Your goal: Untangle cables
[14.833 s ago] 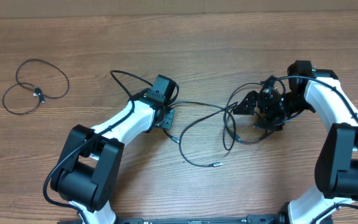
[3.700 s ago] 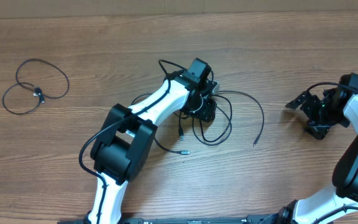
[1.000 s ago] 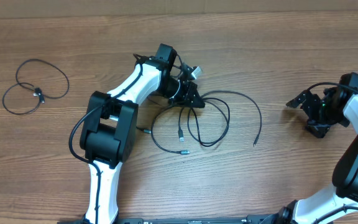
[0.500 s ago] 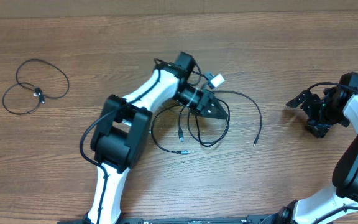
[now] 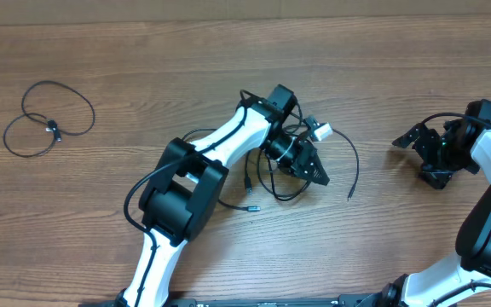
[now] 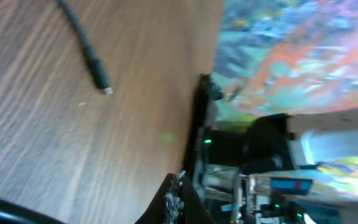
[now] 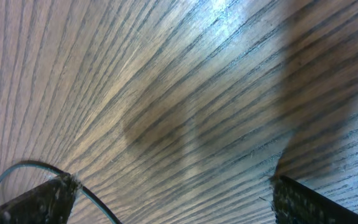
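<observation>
- My left fingers (image 5: 320, 176) are pressed fully together over the middle of the wood-grain brown desk (image 5: 143, 51); I cannot tell whether a strand is pinched between them
- The tangle of thin black cables (image 5: 286, 197) lies on the desk right beside and partly under those fingers, its loops overlapping; small plug ends (image 5: 252, 207) stick out on its left side
- One long black strand (image 5: 356, 164) arcs out of the tangle toward the right, and its loose tip (image 5: 349, 198) rests on bare wood
- In the left wrist view a black cord end with a silver tip (image 6: 98, 71) lies flat on the wood, apart from anything else there
- My white-and-black left arm (image 5: 228, 138) reaches across the tangle's left part and hides some strands; a small white block (image 5: 320, 132) sits just beside the wrist
- My right fingers (image 5: 418, 160) are spread as wide as they go at the right side of the overhead view, holding nothing, with wood grain and part of a thin black cord between them in the right wrist view
- A separate looped black cord (image 5: 52, 128) lies at the far left, well apart from the tangle
- Bare wood runs between that loop and my left arm, and between the loose tip and my right fingers
- The desk's rear edge runs along the top of the overhead view, well behind both arms
</observation>
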You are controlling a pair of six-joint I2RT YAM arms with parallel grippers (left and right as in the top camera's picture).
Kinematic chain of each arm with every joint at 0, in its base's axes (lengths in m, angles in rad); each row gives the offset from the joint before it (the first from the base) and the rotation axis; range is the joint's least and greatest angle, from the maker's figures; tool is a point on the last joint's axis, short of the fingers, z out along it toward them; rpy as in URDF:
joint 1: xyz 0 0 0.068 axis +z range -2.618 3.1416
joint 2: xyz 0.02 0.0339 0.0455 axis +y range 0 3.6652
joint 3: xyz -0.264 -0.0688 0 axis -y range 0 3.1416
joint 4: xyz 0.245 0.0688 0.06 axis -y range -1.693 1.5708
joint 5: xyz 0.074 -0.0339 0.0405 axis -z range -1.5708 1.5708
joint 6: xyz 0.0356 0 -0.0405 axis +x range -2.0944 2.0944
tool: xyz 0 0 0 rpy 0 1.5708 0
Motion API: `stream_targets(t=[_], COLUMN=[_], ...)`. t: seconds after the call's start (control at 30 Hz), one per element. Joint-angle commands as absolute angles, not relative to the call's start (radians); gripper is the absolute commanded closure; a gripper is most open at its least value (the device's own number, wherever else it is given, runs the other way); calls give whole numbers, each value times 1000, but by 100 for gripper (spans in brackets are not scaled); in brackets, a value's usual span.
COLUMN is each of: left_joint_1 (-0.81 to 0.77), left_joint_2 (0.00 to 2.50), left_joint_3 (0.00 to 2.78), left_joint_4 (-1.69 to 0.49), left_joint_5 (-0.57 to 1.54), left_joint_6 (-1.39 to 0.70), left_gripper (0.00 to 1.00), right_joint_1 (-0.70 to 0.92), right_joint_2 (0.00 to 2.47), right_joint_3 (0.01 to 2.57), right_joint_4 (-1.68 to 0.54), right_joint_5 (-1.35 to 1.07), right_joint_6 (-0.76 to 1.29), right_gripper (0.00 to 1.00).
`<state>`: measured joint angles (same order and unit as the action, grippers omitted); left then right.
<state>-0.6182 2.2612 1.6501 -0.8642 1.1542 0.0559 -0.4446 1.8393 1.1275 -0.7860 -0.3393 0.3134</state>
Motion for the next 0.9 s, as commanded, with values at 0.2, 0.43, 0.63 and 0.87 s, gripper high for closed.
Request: stream_targets(t=[0.2,0.43,0.63,0.87], left_joint_1=[-637,-635,-631,-595], left_joint_2=[2272,2272,2272,2272], left_joint_3=[1667,1667,1667,1733], left_joint_4=[-873,-909,-912,-994], left_joint_5=[838,714,887,901], left_joint_6=[-76,-76,-28,-1], left_gripper=[96,96,88,86], right_joint_1=[-447,-447,-447,-447], right_joint_2=[1842,1842,1842,1842], right_joint_3=[1151,1151,1151,1151], right_joint_4=[-782,-782,-782,-782], right_joint_5=[-333,-333,-333,-333], right_joint_6=[309,309,309,309], right_gripper=[0,0,0,0])
